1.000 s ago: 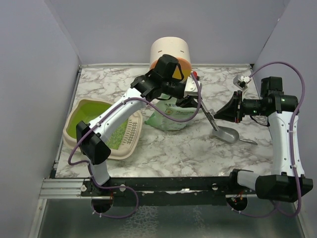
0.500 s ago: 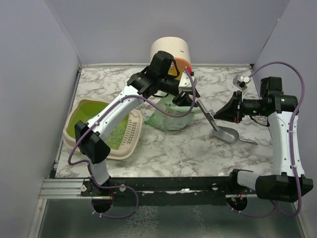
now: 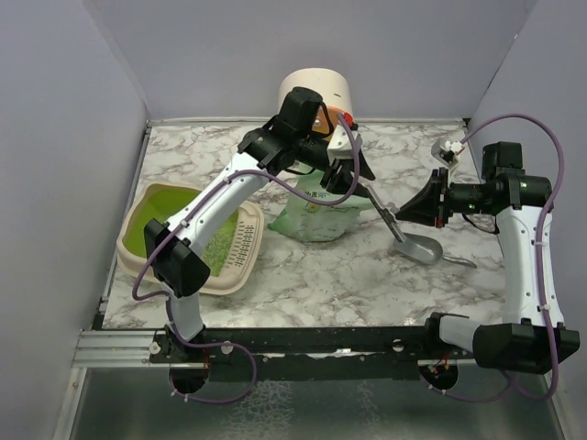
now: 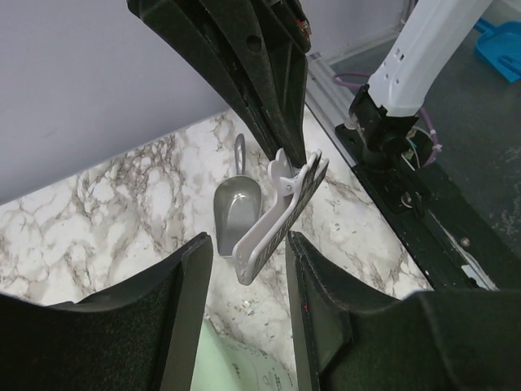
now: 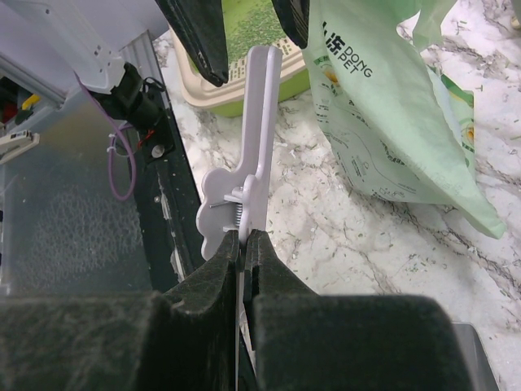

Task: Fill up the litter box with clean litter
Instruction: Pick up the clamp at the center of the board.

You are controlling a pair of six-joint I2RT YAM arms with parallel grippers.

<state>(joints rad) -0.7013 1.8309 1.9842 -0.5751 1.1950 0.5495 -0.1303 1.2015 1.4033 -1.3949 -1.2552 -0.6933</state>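
Litter box [image 3: 160, 213]: shallow cream tray, lime-green inside, slotted grid along its right side, lying flat at the left of my bench [image 3: 312, 270]. Clean litter bag [image 3: 316, 218]: mint-green, dark print, standing slumped mid-bench, just right of the box; granules not visible.

The scoop [image 3: 417, 247] is dull grey metal, the bag [image 3: 316, 218] soft, creased, faintly shiny plastic film, the clip [image 5: 254, 147] smooth white plastic, the litter box [image 3: 229, 282] matt cream plastic, on a smooth marble-patterned table [image 3: 348, 275].
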